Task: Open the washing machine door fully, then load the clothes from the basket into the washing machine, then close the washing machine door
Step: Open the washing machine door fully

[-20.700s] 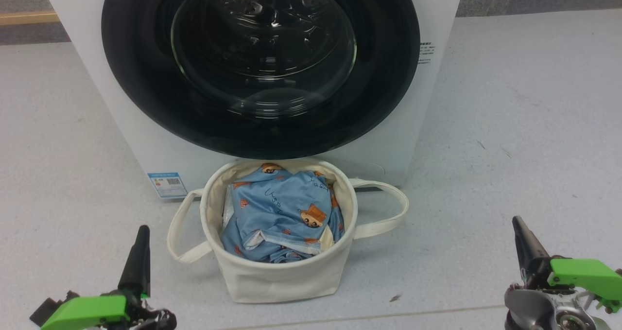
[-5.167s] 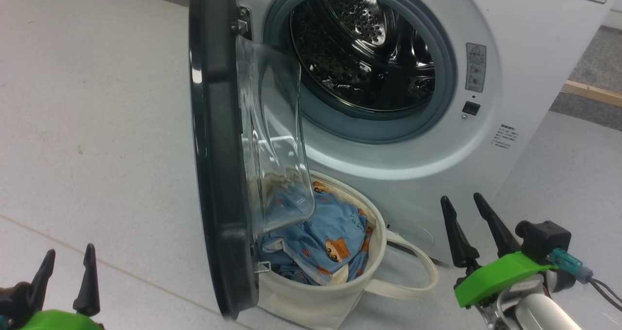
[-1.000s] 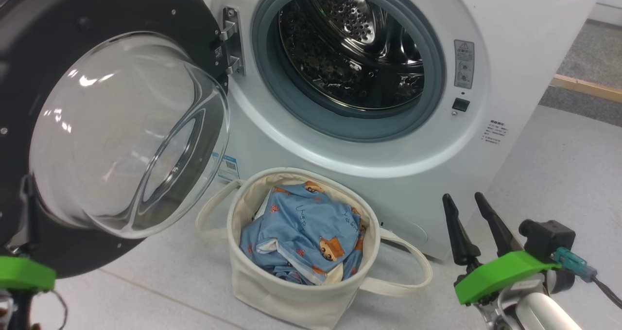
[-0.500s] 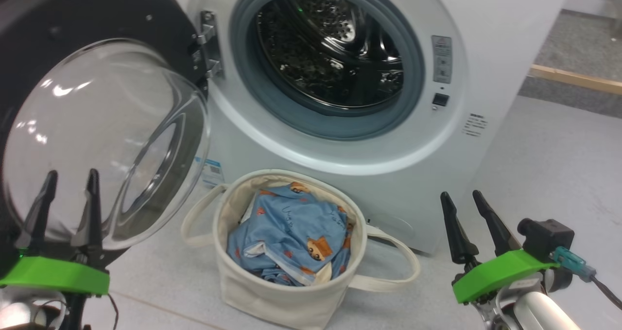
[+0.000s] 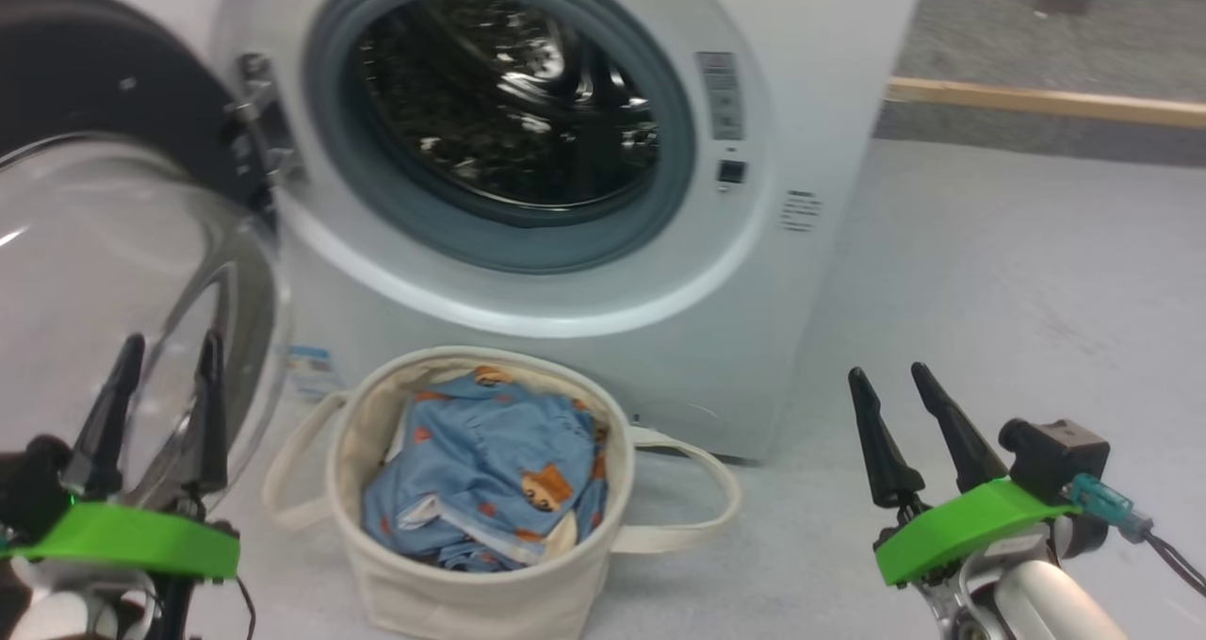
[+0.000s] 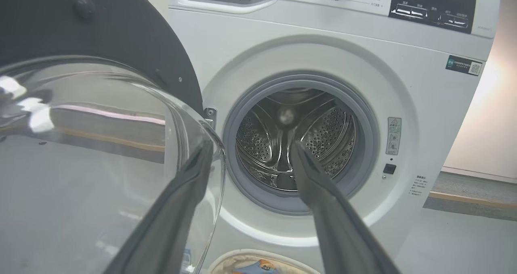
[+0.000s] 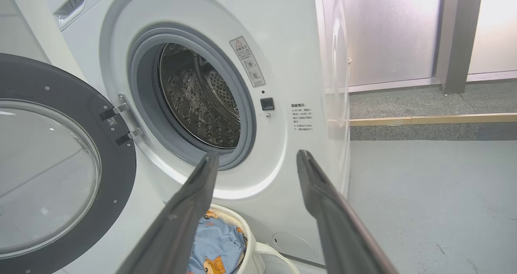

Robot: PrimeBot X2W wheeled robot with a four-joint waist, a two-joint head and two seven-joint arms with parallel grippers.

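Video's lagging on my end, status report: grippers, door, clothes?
Left gripper and right gripper open, empty. Door wide open. Clothes in basket, drum empty. Nothing in the way.

The washing machine door [image 5: 104, 79], shut earlier, now stands wide open.

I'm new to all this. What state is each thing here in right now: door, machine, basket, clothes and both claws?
washing machine door: swung wide open.
washing machine: drum empty.
basket: upright on the floor, loaded.
clothes: crumpled inside the basket.
left gripper: open, empty.
right gripper: open, empty.
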